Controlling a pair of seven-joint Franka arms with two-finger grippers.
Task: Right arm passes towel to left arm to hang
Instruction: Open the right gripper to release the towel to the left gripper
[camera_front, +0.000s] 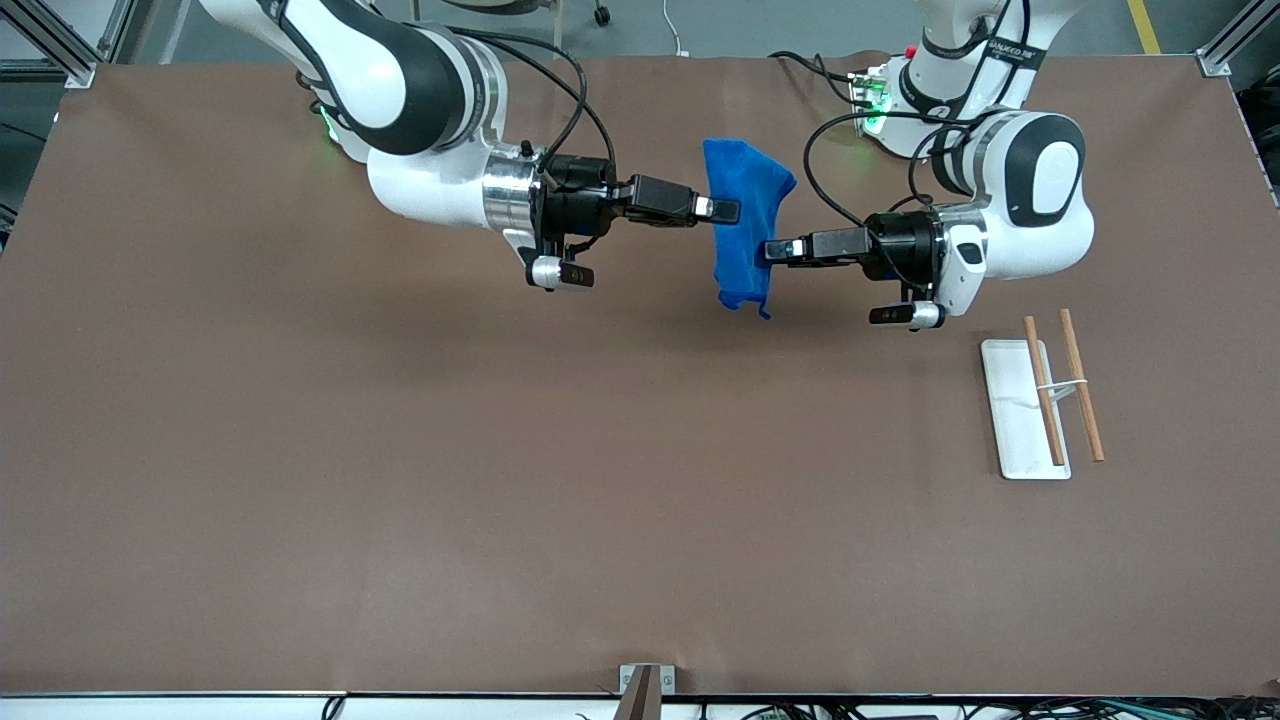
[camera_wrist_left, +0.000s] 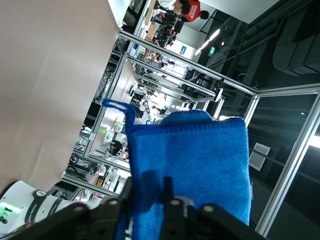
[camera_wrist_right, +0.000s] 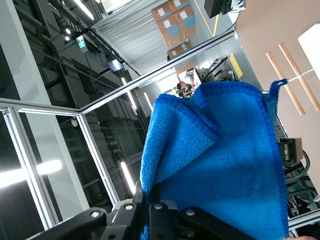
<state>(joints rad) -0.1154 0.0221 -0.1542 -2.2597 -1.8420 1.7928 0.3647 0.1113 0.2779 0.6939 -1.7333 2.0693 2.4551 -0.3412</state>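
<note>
left hand (camera_front: 772, 250) closing, right hand (camera_front: 728, 210) clamped

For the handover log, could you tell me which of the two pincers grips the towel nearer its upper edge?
The right pincer does, clamped on the towel higher up; the left pincer is closing on it lower, closer to the dangling loop end.

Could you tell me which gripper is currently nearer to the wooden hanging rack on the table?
Left. The left gripper is closing on the towel in the air beside the rack; the right gripper grips the same towel, toward the right arm's end.
</note>
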